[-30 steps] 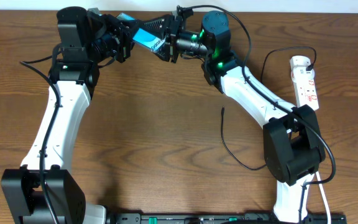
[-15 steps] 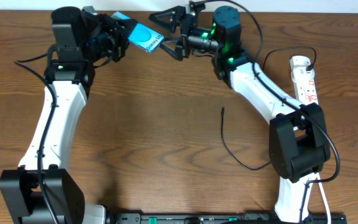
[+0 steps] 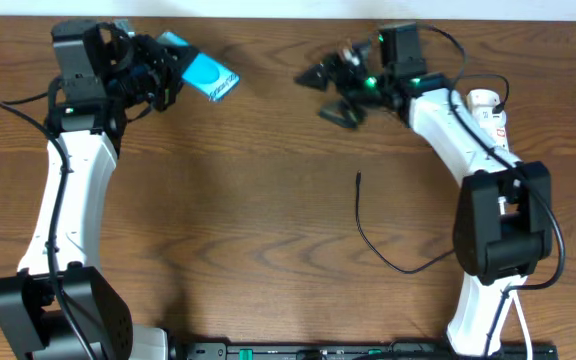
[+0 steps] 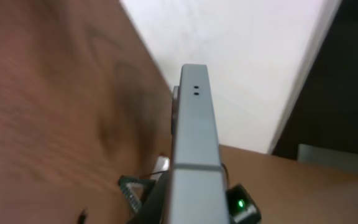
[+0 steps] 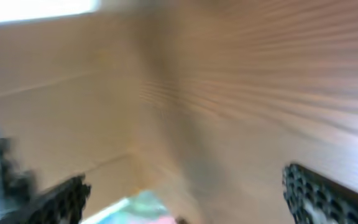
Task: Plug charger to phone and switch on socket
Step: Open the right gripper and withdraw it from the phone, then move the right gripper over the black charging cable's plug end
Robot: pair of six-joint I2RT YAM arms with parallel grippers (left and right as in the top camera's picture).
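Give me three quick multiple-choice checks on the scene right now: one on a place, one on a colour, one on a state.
1. Where does the plug tip of the charger lie?
A) on the bare table, out in the open
B) hanging off the table edge
C) tucked under a cloth

2. What colour is the screen of the phone?
A) red
B) teal
C) white

3. How is the right hand?
A) shut on the charger
B) shut on the phone
C) open, holding nothing

Answers:
1 A: the tip rests on the wood, touching nothing else.
2 B: the overhead view shows a teal face.
3 C: its fingers stand spread with nothing between them.
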